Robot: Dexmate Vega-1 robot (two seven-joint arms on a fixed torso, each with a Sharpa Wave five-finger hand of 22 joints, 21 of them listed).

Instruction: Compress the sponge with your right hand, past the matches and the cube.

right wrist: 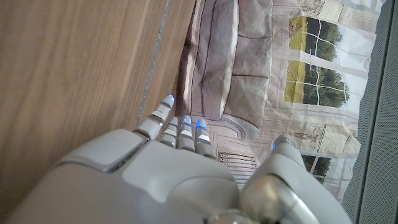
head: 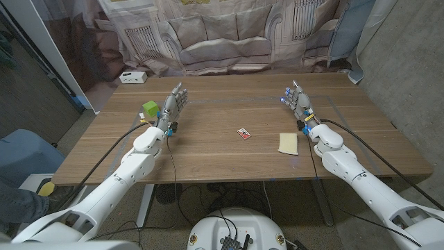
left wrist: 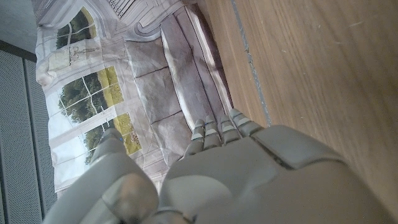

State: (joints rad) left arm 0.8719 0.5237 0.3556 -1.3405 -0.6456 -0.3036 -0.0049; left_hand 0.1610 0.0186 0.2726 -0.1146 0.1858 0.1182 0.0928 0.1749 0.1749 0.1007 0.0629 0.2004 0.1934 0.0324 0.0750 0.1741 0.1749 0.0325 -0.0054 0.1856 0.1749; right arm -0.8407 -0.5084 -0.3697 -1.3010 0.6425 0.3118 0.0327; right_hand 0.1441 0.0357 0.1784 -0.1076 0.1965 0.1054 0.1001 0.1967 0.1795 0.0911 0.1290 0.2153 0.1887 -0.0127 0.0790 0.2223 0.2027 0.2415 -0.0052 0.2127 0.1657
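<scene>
Your right robot hand (head: 297, 99) is held on its edge above the bench (head: 229, 111), fingers stretched and apart, grasping nothing. Nearer you and just beside its wrist lies the pale yellow sponge (head: 288, 143), flat and untouched. Toward the middle of the bench sits the small red matchbox (head: 243, 133) (well apart from the sponge). Your left robot hand (head: 173, 104) is likewise released, fingers extended, with the green cube (head: 150, 109) just beside it on its outer side.

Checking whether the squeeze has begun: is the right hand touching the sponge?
No: in the head view the right hand is raised with fingers apart, well behind the sponge, which lies alone on the table.
</scene>
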